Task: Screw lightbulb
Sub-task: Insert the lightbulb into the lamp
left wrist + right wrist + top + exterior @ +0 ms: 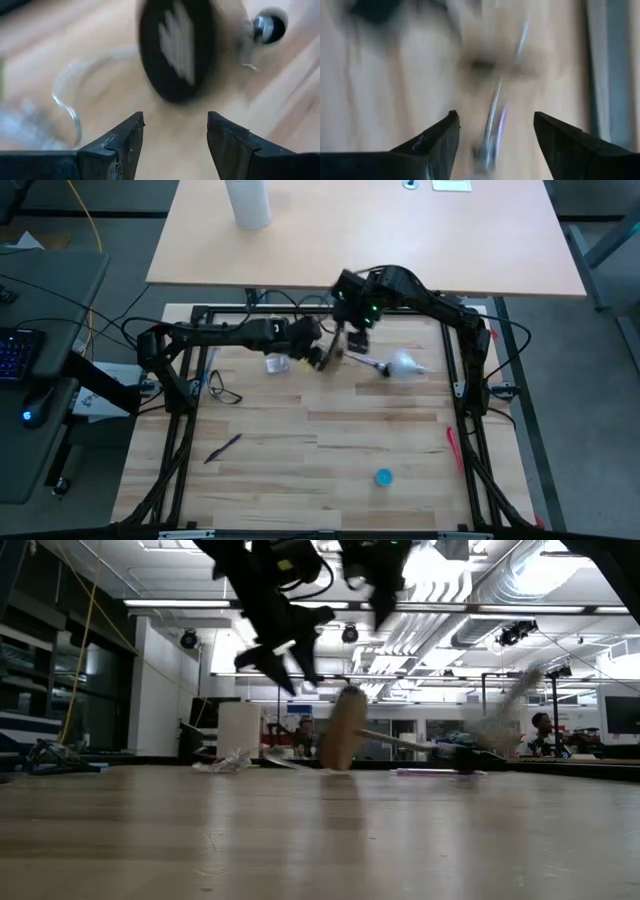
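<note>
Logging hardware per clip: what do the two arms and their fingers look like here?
Both arms are black, jointed, with loose black cables along them. The right arm shows small green lights near its wrist. Each wrist view shows two dark wedge-shaped fingers, matte, with angular tips.

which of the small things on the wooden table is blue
The small round cap near the front edge; the pen is dark purple, the stick pink-red, the glasses black.

No readable text, labels, brands, numbers or signs on anything in view.
</note>
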Tool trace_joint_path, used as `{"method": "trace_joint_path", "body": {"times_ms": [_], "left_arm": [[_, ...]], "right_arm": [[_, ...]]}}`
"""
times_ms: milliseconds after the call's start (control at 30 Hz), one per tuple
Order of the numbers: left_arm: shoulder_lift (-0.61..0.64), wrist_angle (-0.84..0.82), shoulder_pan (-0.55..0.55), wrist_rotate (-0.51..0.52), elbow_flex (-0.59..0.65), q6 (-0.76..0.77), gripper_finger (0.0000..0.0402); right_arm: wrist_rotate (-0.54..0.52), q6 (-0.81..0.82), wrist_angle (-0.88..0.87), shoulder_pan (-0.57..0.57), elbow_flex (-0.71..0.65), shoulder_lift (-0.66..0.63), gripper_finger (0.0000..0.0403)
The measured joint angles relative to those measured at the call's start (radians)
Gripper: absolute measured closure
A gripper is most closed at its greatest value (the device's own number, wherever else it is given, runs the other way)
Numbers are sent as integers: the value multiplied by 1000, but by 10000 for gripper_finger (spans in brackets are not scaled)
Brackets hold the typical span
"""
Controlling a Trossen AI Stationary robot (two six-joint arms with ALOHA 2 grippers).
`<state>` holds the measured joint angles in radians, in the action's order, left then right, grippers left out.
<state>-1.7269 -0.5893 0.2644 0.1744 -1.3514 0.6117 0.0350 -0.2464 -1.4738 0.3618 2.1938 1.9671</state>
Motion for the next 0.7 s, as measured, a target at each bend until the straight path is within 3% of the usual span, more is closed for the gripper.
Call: {"method": "trace_joint_path", "body": {"times_ms": [100,167,400,600,700], "left_arm": [[6,-12,-13,30,-2,16,210],[4,-14,-21,28,-1,16,219],[5,-32,-17,52,-1,15,270],[5,-75,-20,107,-1,-64,351],[10,-107,-29,141,-1,-125,394]], "right_arm": [[-10,5,-70,-11,-10,0,151],[-15,5,-13,-13,-6,0,152],[-24,6,-39,-20,-6,2,155],[-14,30,-88,-22,-7,2,154],[41,68,-96,-23,-7,2,154]]}}
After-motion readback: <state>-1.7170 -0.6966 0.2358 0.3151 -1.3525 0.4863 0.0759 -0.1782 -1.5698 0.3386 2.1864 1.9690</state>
